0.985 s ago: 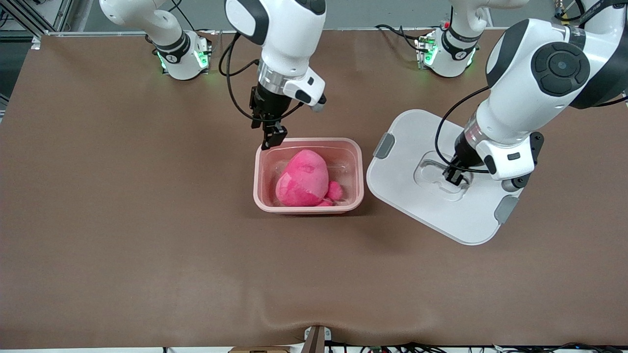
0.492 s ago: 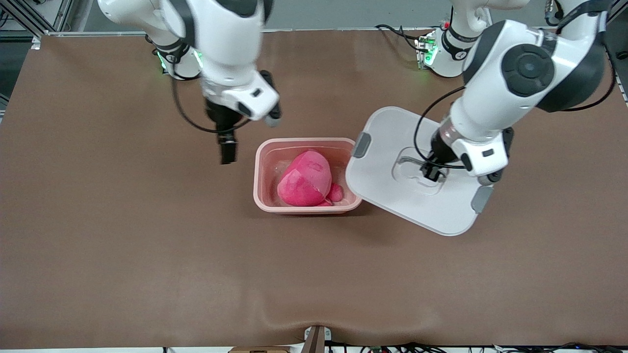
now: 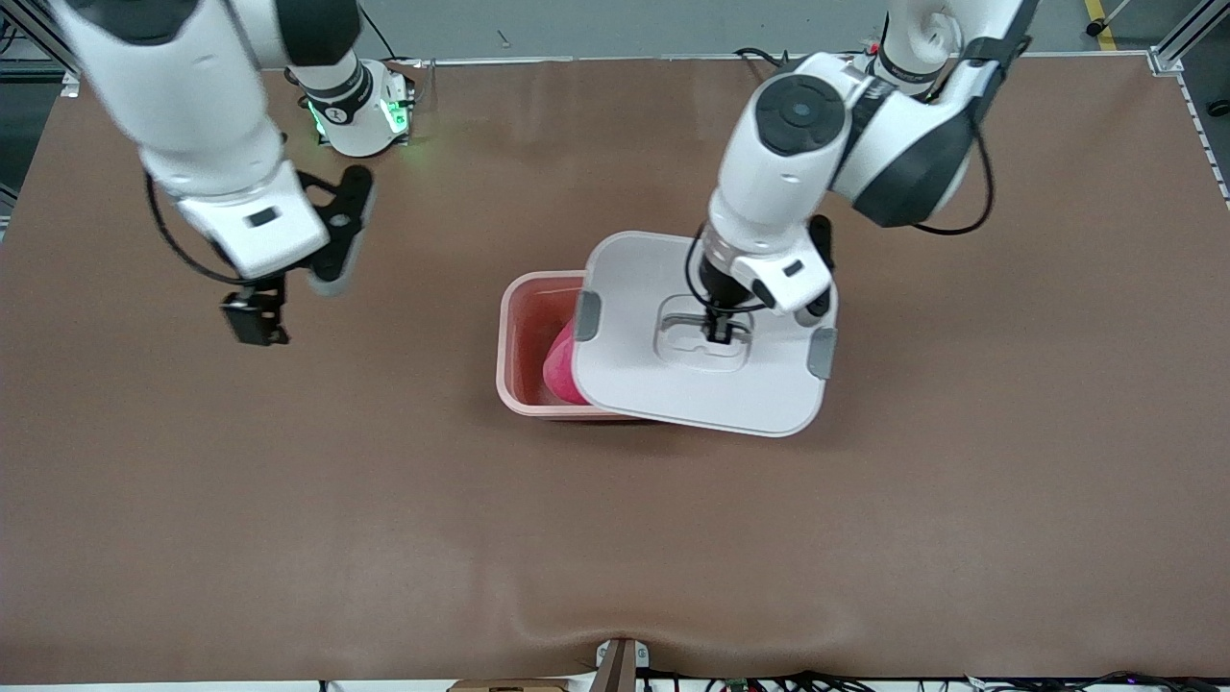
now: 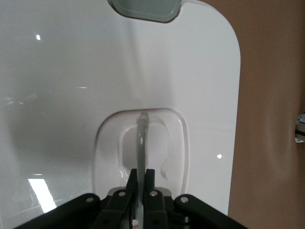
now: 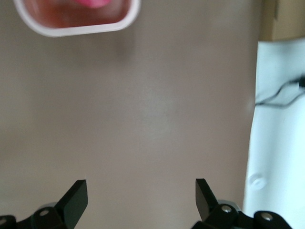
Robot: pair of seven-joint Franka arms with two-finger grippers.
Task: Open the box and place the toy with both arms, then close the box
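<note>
The pale pink box (image 3: 519, 336) stands mid-table with the hot-pink toy (image 3: 559, 375) inside, mostly hidden by the lid. The white lid (image 3: 653, 384) with grey clips hangs over the box, shifted toward the left arm's end, so the right arm's end of the box stays uncovered. My left gripper (image 3: 718, 332) is shut on the lid's handle (image 4: 141, 143) in the central recess. My right gripper (image 3: 255, 322) is open and empty over bare table toward the right arm's end. The box rim (image 5: 76, 29) and a bit of toy (image 5: 93, 3) show in the right wrist view.
The brown table mat (image 3: 384, 529) lies under everything. The arm bases (image 3: 360, 106) stand along the table edge farthest from the front camera. A cable and the table's edge (image 5: 279, 95) show in the right wrist view.
My left arm carried the lid from beside the box to over it, covering most of the toy. My right arm drew away from the box toward its own end of the table.
</note>
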